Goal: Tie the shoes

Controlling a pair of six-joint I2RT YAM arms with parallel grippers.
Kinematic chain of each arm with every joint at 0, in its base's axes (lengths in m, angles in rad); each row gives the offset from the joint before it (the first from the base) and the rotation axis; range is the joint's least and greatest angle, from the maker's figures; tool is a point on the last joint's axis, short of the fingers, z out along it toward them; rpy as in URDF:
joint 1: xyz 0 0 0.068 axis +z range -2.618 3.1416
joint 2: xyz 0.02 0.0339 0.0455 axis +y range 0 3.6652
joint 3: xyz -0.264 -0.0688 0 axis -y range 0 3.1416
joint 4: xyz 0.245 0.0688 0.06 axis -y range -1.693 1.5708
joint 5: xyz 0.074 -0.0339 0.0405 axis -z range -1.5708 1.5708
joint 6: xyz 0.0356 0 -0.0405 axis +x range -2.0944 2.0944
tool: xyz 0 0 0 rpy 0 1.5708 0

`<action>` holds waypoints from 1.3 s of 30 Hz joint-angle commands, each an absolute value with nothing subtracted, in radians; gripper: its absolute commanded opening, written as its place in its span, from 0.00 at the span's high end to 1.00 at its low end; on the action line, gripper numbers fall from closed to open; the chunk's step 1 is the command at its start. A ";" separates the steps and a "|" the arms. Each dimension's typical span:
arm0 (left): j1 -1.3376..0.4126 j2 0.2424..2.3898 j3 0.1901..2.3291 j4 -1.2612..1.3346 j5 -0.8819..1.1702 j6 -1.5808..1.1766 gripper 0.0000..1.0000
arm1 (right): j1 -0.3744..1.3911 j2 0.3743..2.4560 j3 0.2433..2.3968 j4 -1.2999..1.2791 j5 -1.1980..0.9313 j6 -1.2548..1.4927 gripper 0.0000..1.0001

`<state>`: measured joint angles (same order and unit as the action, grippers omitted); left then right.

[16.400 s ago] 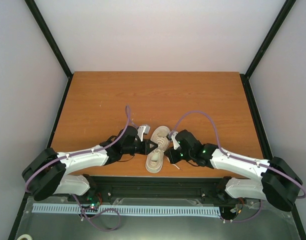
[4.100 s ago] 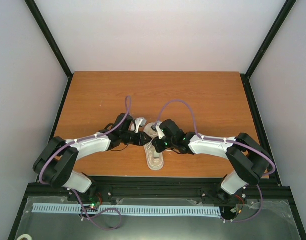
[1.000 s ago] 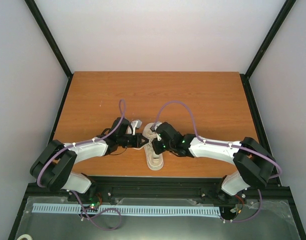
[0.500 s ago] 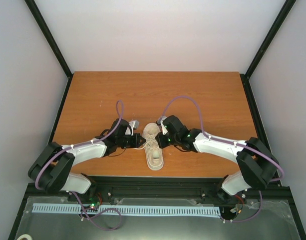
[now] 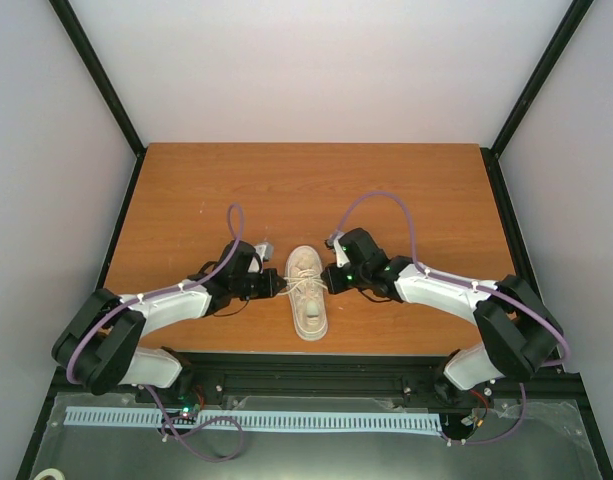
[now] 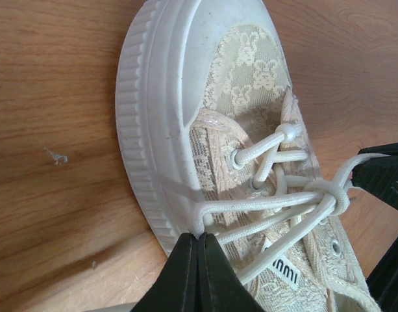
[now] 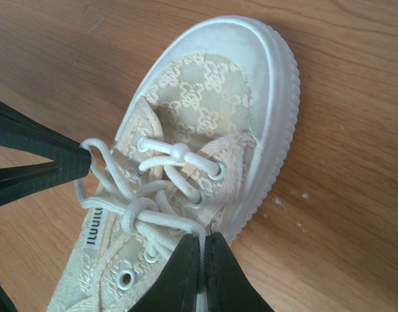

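The sneaker lies on the wooden surface with its toe pointing away from the arm bases. It sits flat on its sole between my two arms, nothing pinning it down.

That is my first worry. If one side pulls harder than the other, the whole sneaker could skid or twist, and the tension I want in the bow would be lost.

The laces are thin and smooth, so a loop could slide out of a pinch if I draw outward too fast. Pulling too far is the opposite danger: a loop's free end could be dragged back through the knot, undoing the bow. The knot sits over the tongue, below the top eyelets, and looks snug but not fully cinched.

The left arm reaches in low from the sneaker's left side, forearm nearly level. The right arm mirrors it from the sneaker's right side. Both wrists point inward at the lacing, almost facing each other across it.

The left claw has its fingers pressed together, pinching a lace loop just off the sneaker's left sole edge. The right claw is likewise clamped, with lace strands running into its tip at the sneaker's right sole edge.
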<state>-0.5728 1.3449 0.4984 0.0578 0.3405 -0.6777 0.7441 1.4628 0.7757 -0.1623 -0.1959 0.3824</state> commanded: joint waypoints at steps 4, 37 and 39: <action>-0.560 1.324 0.495 0.014 0.285 -0.695 0.99 | 0.703 1.427 0.730 -0.145 -0.232 0.384 0.97; -0.416 1.267 0.440 -0.031 0.335 -0.681 0.99 | 0.630 1.416 0.641 -0.097 -0.286 0.394 0.97; -0.416 1.265 0.444 -0.032 0.344 -0.666 0.99 | 0.629 1.403 0.644 -0.098 -0.298 0.384 0.97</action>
<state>-0.4484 1.2778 0.4454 0.0277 0.3969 -0.6941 0.6548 1.4361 0.6590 -0.0601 -0.3218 0.3901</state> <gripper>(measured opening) 0.022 0.033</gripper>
